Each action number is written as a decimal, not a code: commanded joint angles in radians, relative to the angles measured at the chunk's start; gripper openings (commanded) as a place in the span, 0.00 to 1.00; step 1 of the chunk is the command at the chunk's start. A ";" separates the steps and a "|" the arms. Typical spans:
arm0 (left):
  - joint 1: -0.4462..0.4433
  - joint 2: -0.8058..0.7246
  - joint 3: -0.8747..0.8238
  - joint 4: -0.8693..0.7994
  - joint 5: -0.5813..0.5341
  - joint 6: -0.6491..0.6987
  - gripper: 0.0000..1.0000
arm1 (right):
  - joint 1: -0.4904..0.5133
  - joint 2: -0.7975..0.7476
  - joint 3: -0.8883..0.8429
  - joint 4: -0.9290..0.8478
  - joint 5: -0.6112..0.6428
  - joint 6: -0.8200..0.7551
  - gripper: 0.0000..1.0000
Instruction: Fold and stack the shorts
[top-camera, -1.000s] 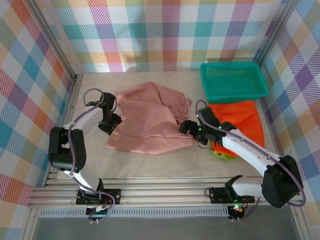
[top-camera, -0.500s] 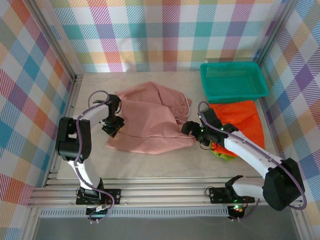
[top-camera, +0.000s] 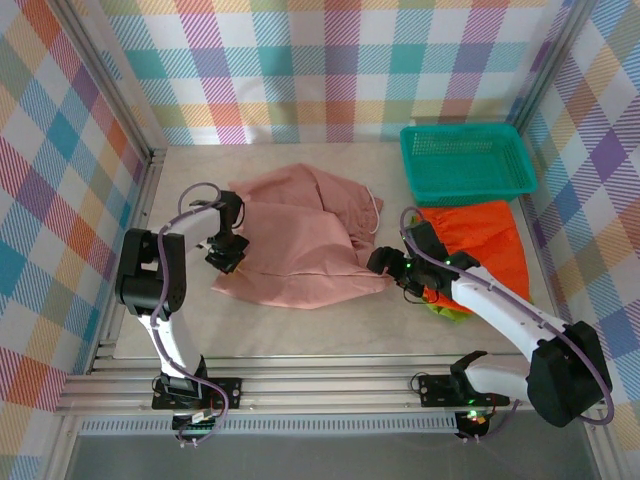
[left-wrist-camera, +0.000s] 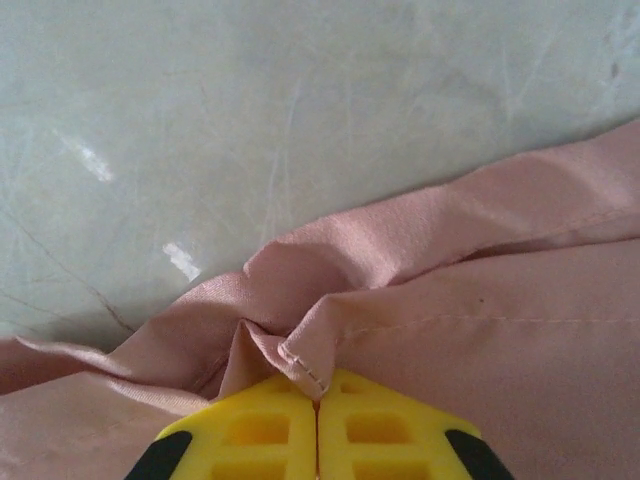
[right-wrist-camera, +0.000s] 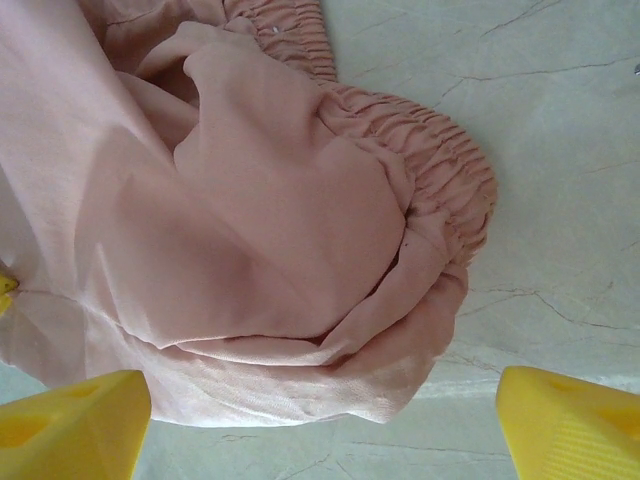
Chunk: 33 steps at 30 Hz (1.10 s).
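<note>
We count three pairs of shorts: one pink pair (top-camera: 300, 245) mid-frame, one orange pair (top-camera: 487, 245) at right, one lime green pair (top-camera: 447, 308) peeking out under the orange. We count one teal basket (top-camera: 466, 160), upper right.

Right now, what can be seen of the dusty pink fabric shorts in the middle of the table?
The dusty pink fabric shorts lie crumpled and partly folded on the pale table, soft and thin-looking. A gathered elastic waistband and white drawstring sit at their right end, where the open right gripper hovers. The left gripper is shut, pinching a stitched hem at their left edge.
</note>
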 joint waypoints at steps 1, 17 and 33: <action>-0.007 -0.051 0.042 -0.052 -0.010 0.007 0.06 | -0.009 -0.020 -0.011 -0.002 -0.005 -0.021 0.89; -0.007 -0.380 -0.009 -0.158 -0.081 0.129 0.05 | -0.037 -0.002 -0.042 0.049 -0.080 0.106 0.92; -0.007 -0.451 -0.136 -0.115 -0.098 0.151 0.03 | -0.042 0.039 -0.247 0.396 -0.039 0.837 0.65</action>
